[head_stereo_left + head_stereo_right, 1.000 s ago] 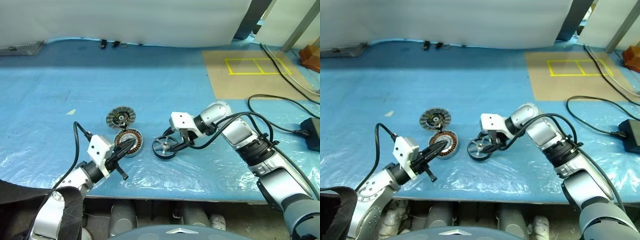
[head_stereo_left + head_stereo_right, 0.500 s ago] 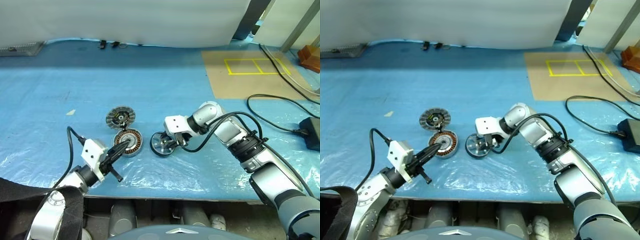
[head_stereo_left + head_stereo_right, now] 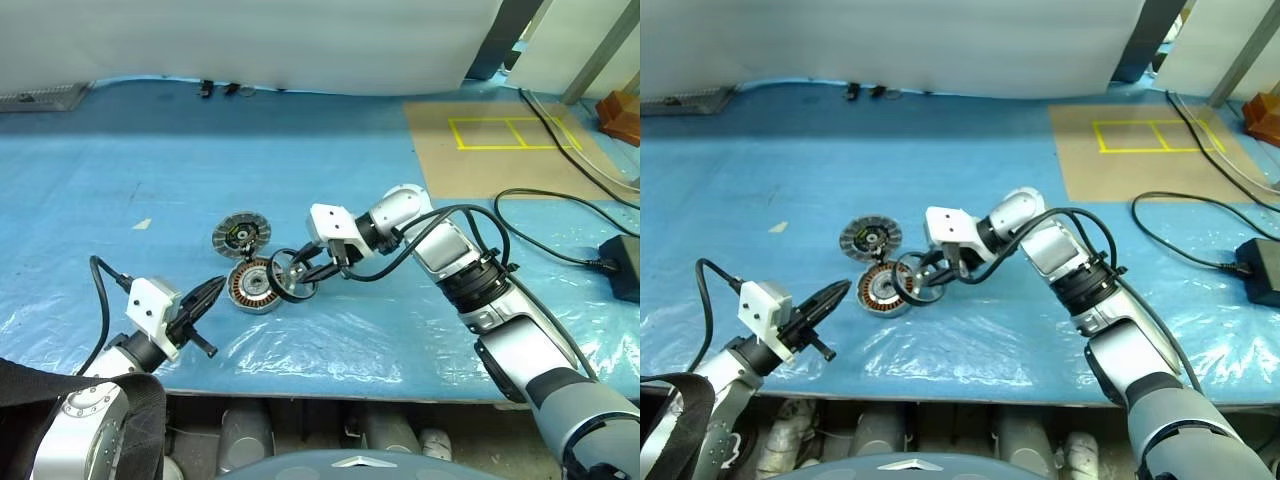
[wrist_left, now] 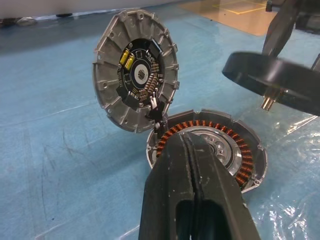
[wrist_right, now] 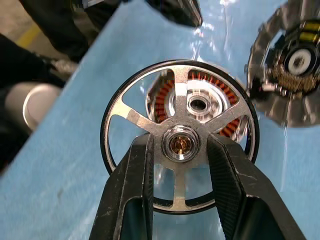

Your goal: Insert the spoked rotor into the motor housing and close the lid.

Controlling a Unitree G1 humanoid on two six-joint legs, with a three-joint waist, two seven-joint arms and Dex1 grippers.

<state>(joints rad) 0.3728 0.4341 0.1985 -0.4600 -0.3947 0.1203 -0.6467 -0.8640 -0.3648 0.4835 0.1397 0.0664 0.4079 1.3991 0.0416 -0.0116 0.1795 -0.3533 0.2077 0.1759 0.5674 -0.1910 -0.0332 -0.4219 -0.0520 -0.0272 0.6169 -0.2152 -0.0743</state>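
The spoked rotor (image 5: 175, 95), black-rimmed with silver spokes, hangs tilted just above the table, and my right gripper (image 5: 181, 150) is shut on its silver hub. The rotor (image 3: 283, 277) overlaps the right edge of the motor housing (image 3: 252, 286). The housing lies flat and shows its copper windings (image 4: 210, 150). The ribbed lid (image 3: 241, 235) lies just behind the housing, its dark circuit face (image 4: 137, 75) turned up. My left gripper (image 3: 205, 297) is shut and empty, pointing at the housing from a short way to its left.
Blue plastic sheeting covers the table (image 3: 330, 150). A brown board with yellow tape (image 3: 500, 150) lies at the back right. Black cables (image 3: 545, 215) and a black adapter (image 3: 622, 266) are at the far right. A small white scrap (image 3: 142, 224) lies left of the lid.
My right gripper has closed on the rotor's hub, lifted it off the table and carried it left, up to the housing. My left gripper has drawn back to the left, away from the housing.
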